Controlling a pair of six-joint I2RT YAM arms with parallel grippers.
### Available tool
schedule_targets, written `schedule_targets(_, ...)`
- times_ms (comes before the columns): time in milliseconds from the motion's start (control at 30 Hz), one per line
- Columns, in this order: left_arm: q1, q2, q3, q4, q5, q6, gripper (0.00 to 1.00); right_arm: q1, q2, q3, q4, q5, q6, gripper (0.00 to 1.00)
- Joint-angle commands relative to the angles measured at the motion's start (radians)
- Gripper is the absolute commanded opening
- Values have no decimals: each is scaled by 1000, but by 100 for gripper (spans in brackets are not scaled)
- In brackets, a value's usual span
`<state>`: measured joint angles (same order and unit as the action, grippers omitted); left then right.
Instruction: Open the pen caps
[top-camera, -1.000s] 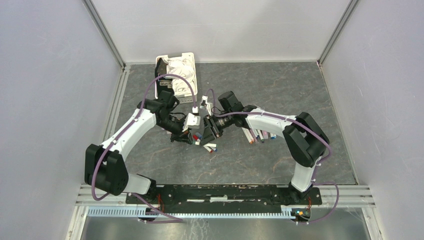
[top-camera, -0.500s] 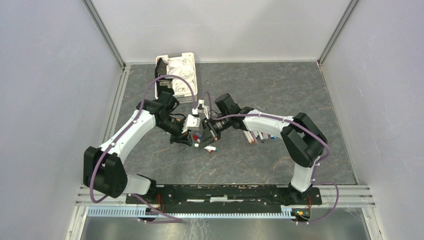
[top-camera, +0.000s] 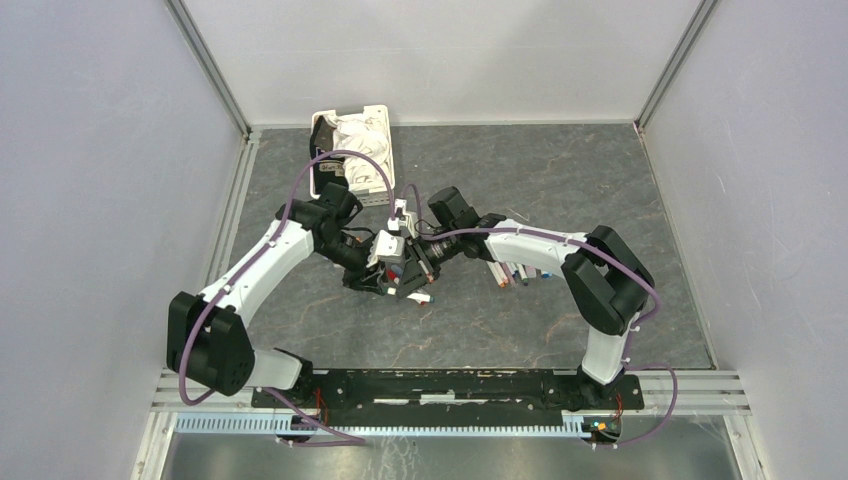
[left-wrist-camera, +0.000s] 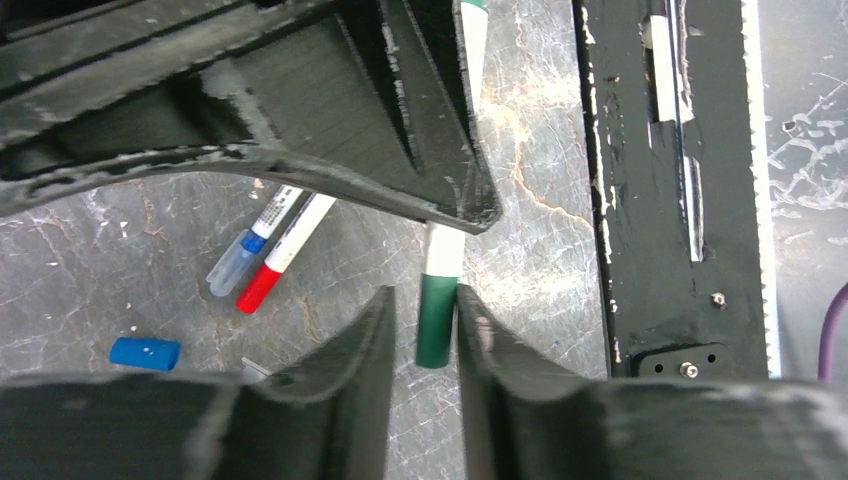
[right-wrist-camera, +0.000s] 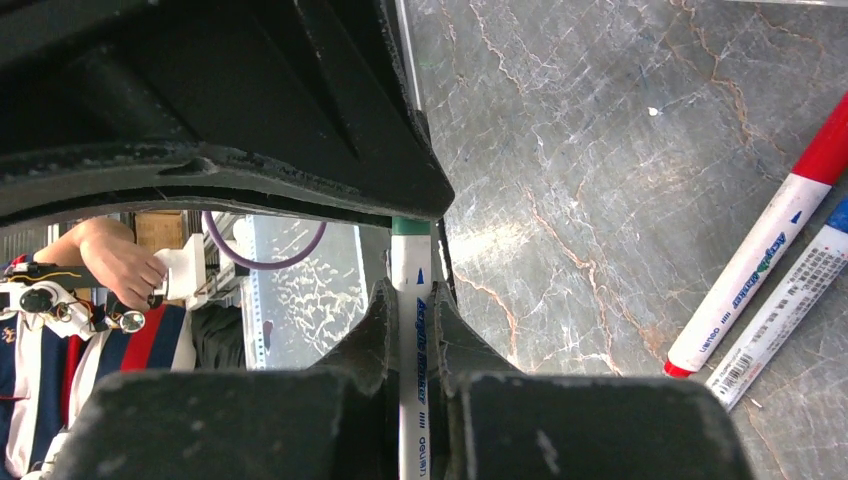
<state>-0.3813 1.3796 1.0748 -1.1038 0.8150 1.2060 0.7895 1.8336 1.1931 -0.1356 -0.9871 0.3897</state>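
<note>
My right gripper (right-wrist-camera: 412, 295) is shut on the white barrel of a pen (right-wrist-camera: 413, 340) and holds it above the table. The pen's dark green cap (left-wrist-camera: 436, 320) sits between the fingers of my left gripper (left-wrist-camera: 424, 298). The right finger touches the cap and a small gap shows at the left finger. In the top view both grippers meet at mid-table, left gripper (top-camera: 388, 278) and right gripper (top-camera: 418, 262). A loose blue cap (left-wrist-camera: 145, 352) lies on the table. A red-capped pen (left-wrist-camera: 275, 275) and a blue-ended pen (left-wrist-camera: 240, 262) lie beside it.
Several pens (top-camera: 515, 272) lie in a row right of the grippers, under the right forearm. One more pen (top-camera: 422, 297) lies just in front of the grippers. A white basket (top-camera: 352, 150) stands at the back left. The black base rail (top-camera: 440, 385) runs along the near edge.
My right gripper has closed on the pen, with its green cap end still between the left gripper's fingers. The left gripper has shifted slightly.
</note>
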Motion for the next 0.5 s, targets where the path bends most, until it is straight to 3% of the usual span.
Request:
schedule_targets(0,-5,12,10,32,-23,44,19,1,-4,31,54,-1,28,0)
schedule_targets(133,-5,4,3,32,-33,47,19,-14,-17,6,89,19,61,0)
schedule_targets(267,-11,-1,-5,19,-15,56,38,-15,-25,-5,125,22,85,0)
schedule_targets(333,-16,-1,-10,10,-15,62,42,-15,-25,-2,128,18,88,0)
schedule_targets(400,-20,1,-12,5,-21,67,42,-15,-24,-1,127,14,87,0)
schedule_targets(467,-20,2,-12,5,-28,69,33,-15,-26,-2,120,11,81,0)
